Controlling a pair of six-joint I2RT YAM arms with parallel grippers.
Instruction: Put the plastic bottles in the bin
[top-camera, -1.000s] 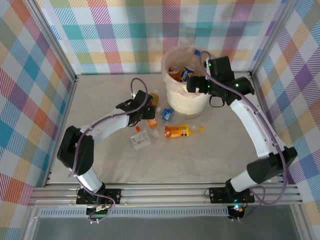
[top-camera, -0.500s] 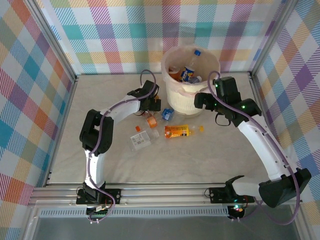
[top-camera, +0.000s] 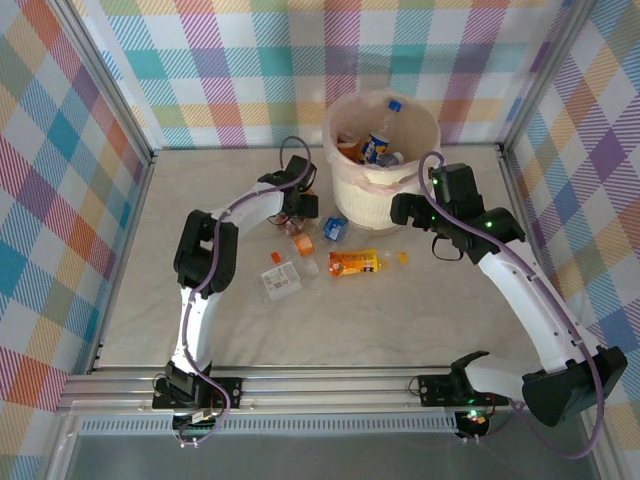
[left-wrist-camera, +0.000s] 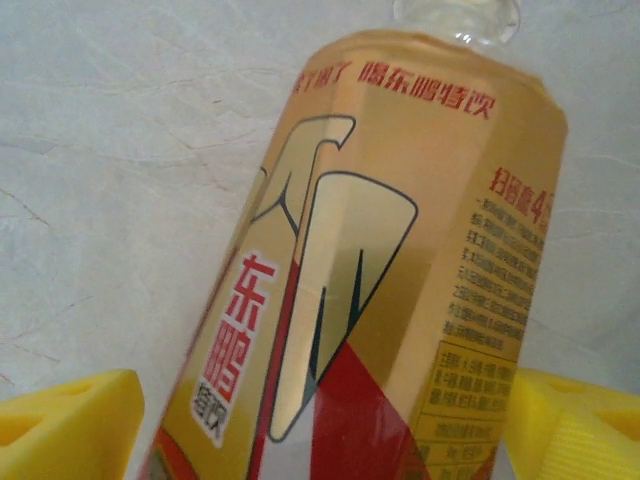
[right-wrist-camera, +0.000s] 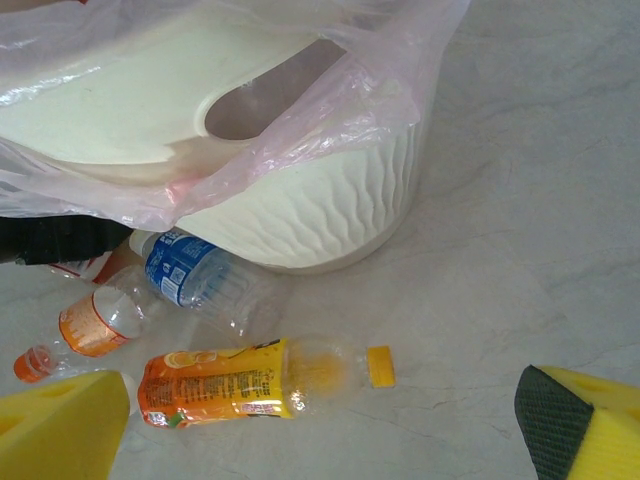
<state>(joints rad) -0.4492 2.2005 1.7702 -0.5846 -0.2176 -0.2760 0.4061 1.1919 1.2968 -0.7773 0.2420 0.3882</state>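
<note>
Since a second ago the right gripper (top-camera: 400, 208) has backed off the bin (top-camera: 375, 205), jaws wide, empty. The left gripper (left-wrist-camera: 320, 425), fingers (left-wrist-camera: 60, 420) apart, straddles a gold-labelled bottle (left-wrist-camera: 400, 250) reading 东鹏特饮.

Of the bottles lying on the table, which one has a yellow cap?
The fully orange-wrapped bottle, lying apart; the blue-labelled bottle lies beside the bin.

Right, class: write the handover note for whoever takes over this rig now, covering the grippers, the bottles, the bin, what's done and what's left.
Left gripper: open, jaws either side of a gold-labelled bottle, not yet closed on it.
Right gripper: open, empty, beside the bin.
Done: several bottles lie in the bin.
Left: the gold one, plus two orange-labelled bottles, the blue-labelled bottle and crushed clear bottle on the table.
</note>
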